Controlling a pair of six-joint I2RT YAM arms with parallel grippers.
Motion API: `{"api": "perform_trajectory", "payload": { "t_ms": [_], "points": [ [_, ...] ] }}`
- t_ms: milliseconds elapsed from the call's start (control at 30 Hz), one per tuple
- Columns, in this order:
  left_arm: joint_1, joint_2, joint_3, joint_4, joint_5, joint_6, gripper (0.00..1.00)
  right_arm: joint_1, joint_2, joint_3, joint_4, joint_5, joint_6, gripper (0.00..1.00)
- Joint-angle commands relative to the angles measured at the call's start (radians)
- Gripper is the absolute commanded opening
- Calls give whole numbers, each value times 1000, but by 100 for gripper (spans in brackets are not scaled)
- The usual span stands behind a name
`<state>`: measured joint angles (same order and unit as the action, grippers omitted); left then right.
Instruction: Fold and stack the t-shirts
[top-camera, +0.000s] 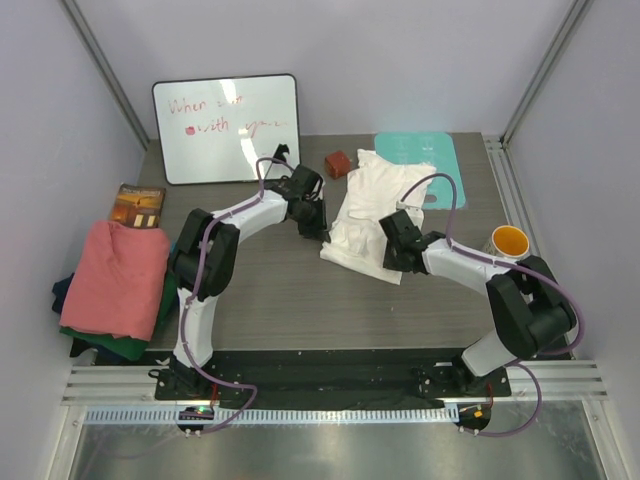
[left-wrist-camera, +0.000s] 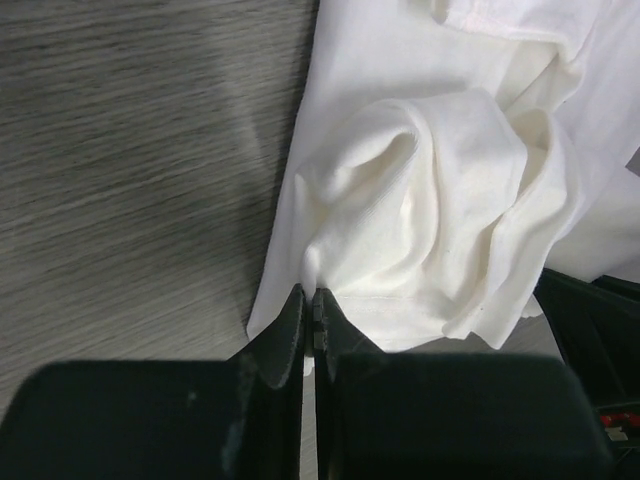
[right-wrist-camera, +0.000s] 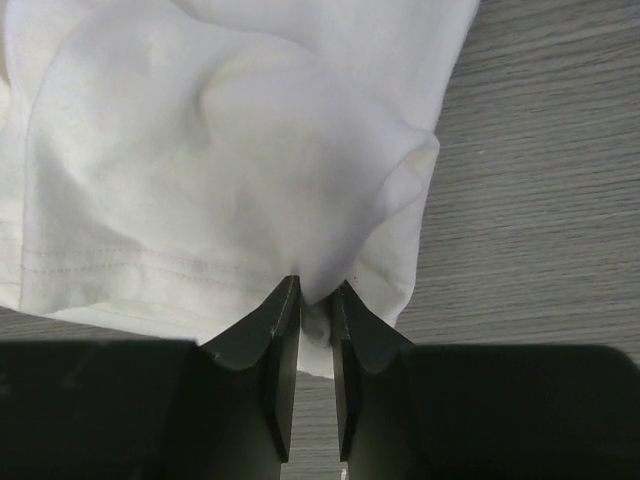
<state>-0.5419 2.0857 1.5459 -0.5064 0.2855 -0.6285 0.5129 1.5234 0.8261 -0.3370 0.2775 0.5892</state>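
Observation:
The white t-shirt (top-camera: 372, 205) lies crumpled in the middle of the table, its far part over the teal mat (top-camera: 432, 158). My left gripper (top-camera: 312, 226) is shut on the shirt's left edge; in the left wrist view (left-wrist-camera: 310, 295) cloth (left-wrist-camera: 420, 190) bunches out from between the jaws. My right gripper (top-camera: 392, 255) is closing on the shirt's near hem; in the right wrist view (right-wrist-camera: 316, 290) a fold of cloth (right-wrist-camera: 200, 170) lies between the jaws. The salmon-pink shirt (top-camera: 118, 275) lies on top of the dark green (top-camera: 125, 347) and navy (top-camera: 62, 293) ones at the left edge.
A whiteboard (top-camera: 226, 128) leans at the back. A small brown block (top-camera: 338, 163) sits by the shirt's far left corner. A book (top-camera: 138, 205) lies behind the pile. A cup with an orange inside (top-camera: 508, 242) stands at the right.

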Motion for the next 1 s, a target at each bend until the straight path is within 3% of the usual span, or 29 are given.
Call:
{"api": "perform_trajectory", "payload": {
  "t_ms": [0, 200, 567, 967],
  "points": [
    [2, -62, -10, 35, 21, 4, 0, -4, -28, -5, 33, -9, 14, 23],
    [2, -70, 34, 5, 21, 16, 0, -5, -77, 21, 12, -6, 17, 23],
    [3, 8, 279, -112, 34, 26, 0, -40, -74, 163, -25, 28, 21, 31],
    [7, 195, 545, -184, 44, 27, 0, -106, 0, 229, -11, 140, 38, 32]
  ]
}}
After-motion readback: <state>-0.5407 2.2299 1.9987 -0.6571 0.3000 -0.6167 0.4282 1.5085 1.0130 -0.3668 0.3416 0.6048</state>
